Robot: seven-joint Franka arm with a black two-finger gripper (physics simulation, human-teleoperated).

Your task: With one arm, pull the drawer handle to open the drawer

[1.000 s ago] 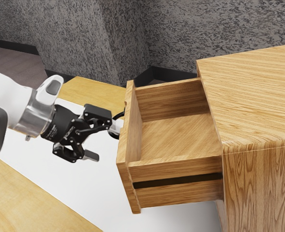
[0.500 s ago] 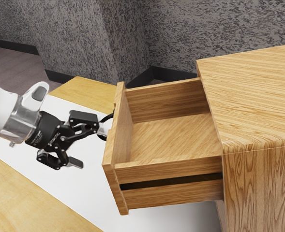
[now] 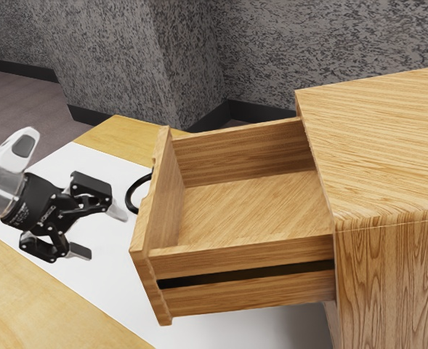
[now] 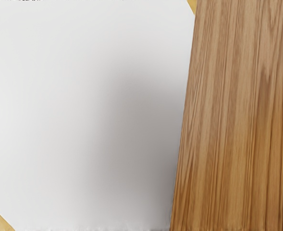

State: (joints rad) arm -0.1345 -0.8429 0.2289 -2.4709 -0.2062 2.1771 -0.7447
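My arm's black two-finger gripper (image 3: 99,233) hangs at the exterior view's left, over the white tabletop (image 3: 112,287). Its fingers are spread apart and grip nothing. The upper finger's tip lies just beside the black curved handle (image 3: 132,195) of the light oak drawer (image 3: 235,211). The drawer stands pulled far out of the oak cabinet (image 3: 388,167). In the wrist view, its wood-grained front panel (image 4: 237,120) borders the tabletop.
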